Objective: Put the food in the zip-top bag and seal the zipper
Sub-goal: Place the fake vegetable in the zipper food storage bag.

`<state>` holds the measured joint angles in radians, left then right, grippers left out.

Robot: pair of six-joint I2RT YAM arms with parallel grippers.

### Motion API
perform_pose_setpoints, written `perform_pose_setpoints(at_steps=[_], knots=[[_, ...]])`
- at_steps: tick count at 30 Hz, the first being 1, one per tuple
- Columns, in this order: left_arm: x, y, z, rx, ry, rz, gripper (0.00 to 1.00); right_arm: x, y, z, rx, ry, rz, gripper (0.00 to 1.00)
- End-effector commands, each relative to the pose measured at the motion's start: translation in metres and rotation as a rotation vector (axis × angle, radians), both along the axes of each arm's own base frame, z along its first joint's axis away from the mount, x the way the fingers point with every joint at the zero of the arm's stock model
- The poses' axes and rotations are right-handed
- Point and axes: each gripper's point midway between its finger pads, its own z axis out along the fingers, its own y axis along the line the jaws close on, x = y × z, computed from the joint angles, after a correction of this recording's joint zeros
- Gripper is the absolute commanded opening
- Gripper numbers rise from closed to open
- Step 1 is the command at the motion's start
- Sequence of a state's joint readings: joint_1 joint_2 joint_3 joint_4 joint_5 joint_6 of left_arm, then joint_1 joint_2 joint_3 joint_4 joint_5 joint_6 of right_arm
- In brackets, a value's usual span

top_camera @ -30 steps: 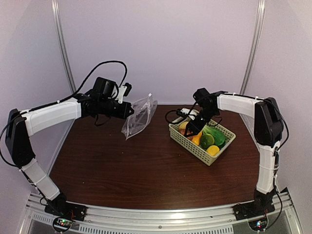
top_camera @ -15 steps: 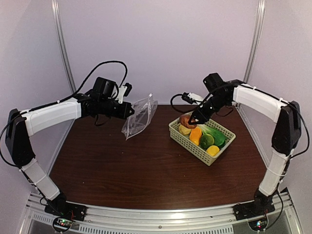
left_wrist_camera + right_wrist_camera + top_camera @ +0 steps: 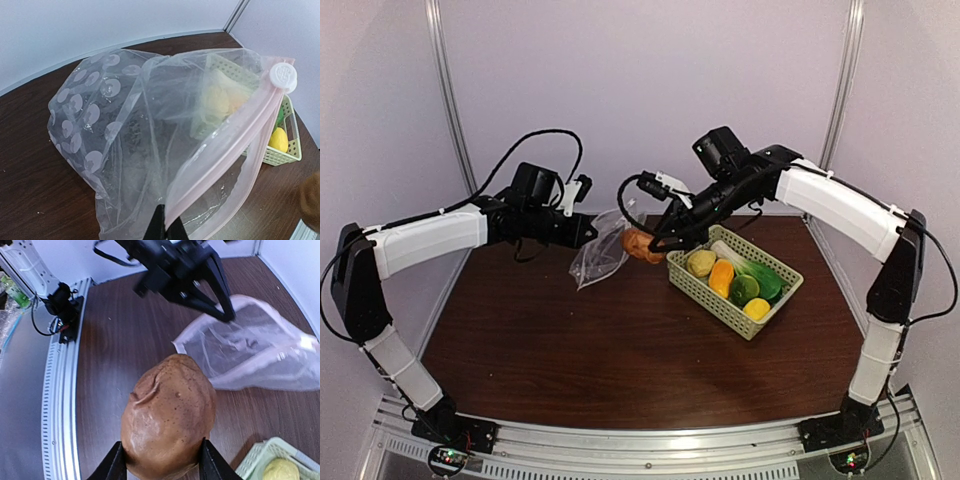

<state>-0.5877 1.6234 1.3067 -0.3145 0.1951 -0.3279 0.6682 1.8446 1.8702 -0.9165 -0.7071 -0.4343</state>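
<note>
- Right gripper (image 3: 161, 462): fingers clamped on both sides of a brown food piece (image 3: 167, 415), held in the air above the table (image 3: 115, 350).
- In the top view the brown food piece (image 3: 638, 245) sits just beside the right edge of the zip-top bag (image 3: 601, 243), between the bag and the basket (image 3: 715, 300). Can't tell if it touches the bag.
- Left gripper (image 3: 163, 229): fingers together, pinching the bag's edge at the zipper (image 3: 235, 135).
- The bag hangs from that grip and its mouth looks open. The zipper strip runs up from the fingers to a white slider (image 3: 283, 75) at the far end.
- Other food in the basket: yellow lemon (image 3: 757, 308), orange piece (image 3: 721, 277), dark green vegetable (image 3: 745, 288), leek (image 3: 738, 257) and a pale yellow piece (image 3: 701, 263).
</note>
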Motion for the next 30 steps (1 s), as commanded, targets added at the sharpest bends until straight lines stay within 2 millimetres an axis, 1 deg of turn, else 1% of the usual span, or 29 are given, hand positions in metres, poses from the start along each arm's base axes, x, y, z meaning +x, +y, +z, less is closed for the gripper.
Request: perform_pose_setpoints(at_steps=[1, 4, 6, 8, 11, 15, 17, 20, 25, 27, 30], knots=[[0.004, 0.000, 0.007, -0.033, -0.022, 0.003, 0.00, -0.022, 0.034, 0.030, 0.112, 0.067, 0.084, 0.29], [0.003, -0.001, 0.012, -0.047, -0.023, -0.001, 0.00, -0.017, 0.051, 0.033, 0.165, 0.109, 0.054, 0.29], [0.001, -0.001, 0.017, -0.062, -0.030, -0.002, 0.00, -0.007, 0.058, 0.033, 0.191, 0.135, 0.009, 0.29], [0.000, -0.001, 0.026, -0.083, -0.043, -0.001, 0.00, 0.003, 0.061, 0.033, 0.198, 0.124, -0.031, 0.28], [-0.004, 0.001, 0.040, -0.115, -0.070, -0.004, 0.00, 0.021, 0.060, 0.031, 0.179, 0.076, -0.095, 0.29], [-0.009, 0.004, 0.056, -0.149, -0.102, -0.006, 0.00, 0.047, 0.053, 0.021, 0.139, 0.042, -0.210, 0.28], [-0.013, 0.001, 0.062, -0.171, -0.108, -0.027, 0.00, 0.059, 0.048, 0.017, 0.119, 0.024, -0.263, 0.31], [-0.017, -0.004, 0.064, -0.195, -0.100, -0.059, 0.00, 0.071, 0.046, 0.013, 0.108, 0.012, -0.329, 0.32], [-0.022, -0.011, 0.065, -0.217, -0.084, -0.107, 0.00, 0.088, 0.048, 0.017, 0.142, 0.018, -0.429, 0.31], [-0.024, -0.014, 0.063, -0.226, -0.073, -0.124, 0.00, 0.087, 0.056, 0.023, 0.165, 0.032, -0.416, 0.31], [-0.024, -0.016, 0.061, -0.232, -0.062, -0.129, 0.00, 0.086, 0.064, 0.026, 0.176, 0.029, -0.420, 0.31]])
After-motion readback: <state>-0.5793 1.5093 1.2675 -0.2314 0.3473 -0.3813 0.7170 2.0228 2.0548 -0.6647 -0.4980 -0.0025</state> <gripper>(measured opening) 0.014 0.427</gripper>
